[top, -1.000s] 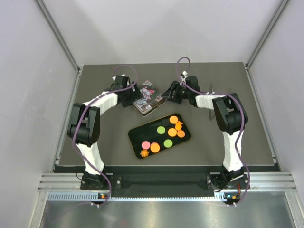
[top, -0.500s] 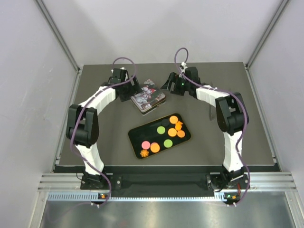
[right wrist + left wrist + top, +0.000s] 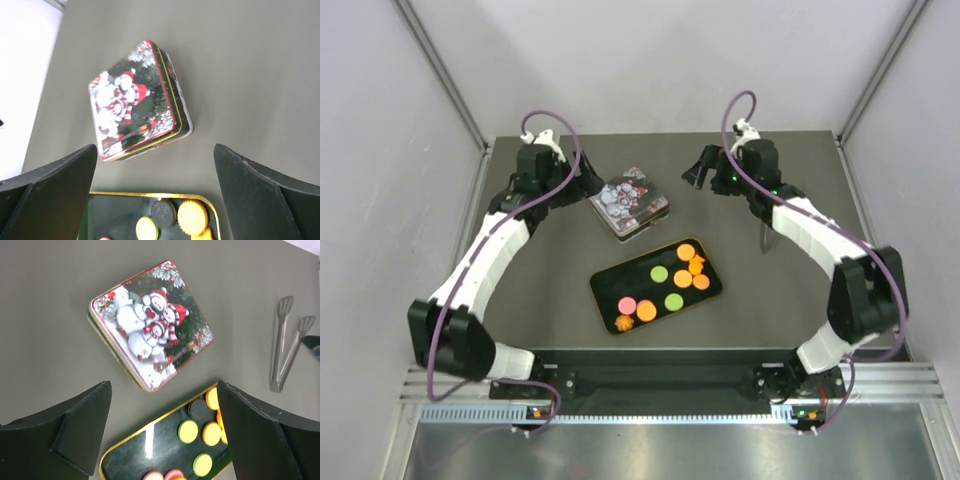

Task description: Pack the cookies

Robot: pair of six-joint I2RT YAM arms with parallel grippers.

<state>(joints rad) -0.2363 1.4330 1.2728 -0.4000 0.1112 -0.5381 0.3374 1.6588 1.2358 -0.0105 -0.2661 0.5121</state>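
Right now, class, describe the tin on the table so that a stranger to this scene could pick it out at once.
On the dark grey table, find the black, gold-rimmed tray of cookies in the middle. Just past its far edge lies a shut square tin. Only it bears a picture: snowmen in red hats.

We've got the tin [image 3: 630,203] mid-table, the tray [image 3: 615,285] of cookies [image 3: 683,278] just in front, tongs [image 3: 276,382] off right; bare table [image 3: 550,300] runs down both flanks.
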